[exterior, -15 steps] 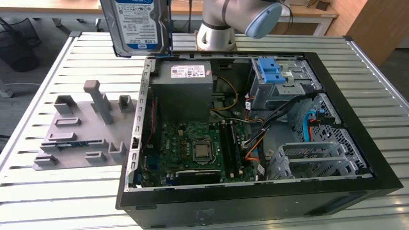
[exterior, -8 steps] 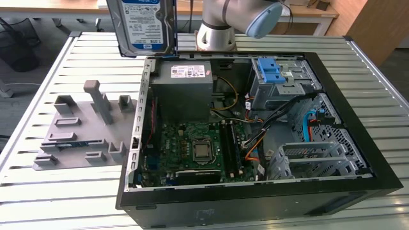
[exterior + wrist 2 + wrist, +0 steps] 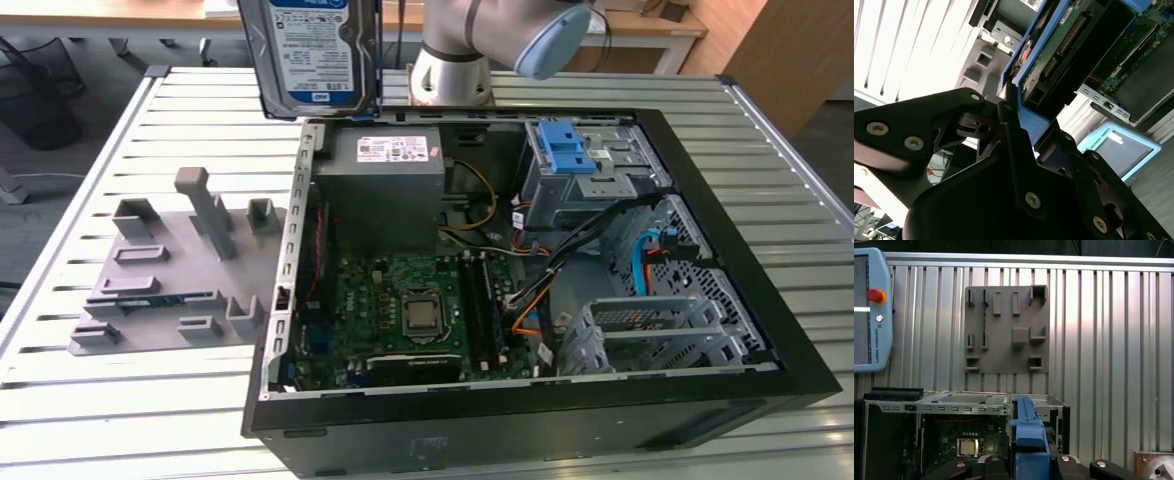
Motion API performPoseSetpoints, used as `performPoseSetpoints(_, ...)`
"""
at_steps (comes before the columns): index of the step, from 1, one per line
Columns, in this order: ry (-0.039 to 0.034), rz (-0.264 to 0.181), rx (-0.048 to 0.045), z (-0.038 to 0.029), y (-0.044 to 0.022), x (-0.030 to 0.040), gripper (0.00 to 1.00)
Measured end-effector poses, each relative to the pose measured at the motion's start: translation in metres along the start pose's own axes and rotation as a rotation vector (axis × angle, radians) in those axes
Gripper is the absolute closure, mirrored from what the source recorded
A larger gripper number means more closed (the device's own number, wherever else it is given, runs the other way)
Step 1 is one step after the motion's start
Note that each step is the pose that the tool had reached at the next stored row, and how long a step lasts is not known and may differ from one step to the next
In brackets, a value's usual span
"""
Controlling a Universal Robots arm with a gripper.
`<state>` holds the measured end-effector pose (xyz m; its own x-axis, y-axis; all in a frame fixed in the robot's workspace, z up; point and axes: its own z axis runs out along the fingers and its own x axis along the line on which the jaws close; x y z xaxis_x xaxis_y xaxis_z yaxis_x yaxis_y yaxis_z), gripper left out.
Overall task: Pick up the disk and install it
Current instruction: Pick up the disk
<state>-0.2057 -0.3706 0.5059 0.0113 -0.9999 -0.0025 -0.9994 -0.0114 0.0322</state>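
The second wrist view is showing the gripper (image 3: 1026, 117) clamping the disk (image 3: 1064, 45) by its blue bracket (image 3: 1029, 50); the exterior view is showing its label (image 3: 318, 50), top cut off.

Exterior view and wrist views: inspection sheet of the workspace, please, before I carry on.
Surface: slatted silver metal table bearing an open black computer case.
Job's things: silver rectangular disk with white-and-blue label and blue plastic bracket, held upright off the table, not installed.
Clutter: grey plastic fixture plate beside the case, at the exterior view's left.
Gripper: black gripper shut on the disk's bracket.
Cables: black, orange and blue wiring inside the case.
Surroundings: light-blue teach pendant; wooden desk.
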Motion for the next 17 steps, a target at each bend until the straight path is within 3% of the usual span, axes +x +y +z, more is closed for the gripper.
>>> performPoseSetpoints(17,0.0001,0.000,-0.0008,-0.0008,-0.0232,0.0003,0.64)
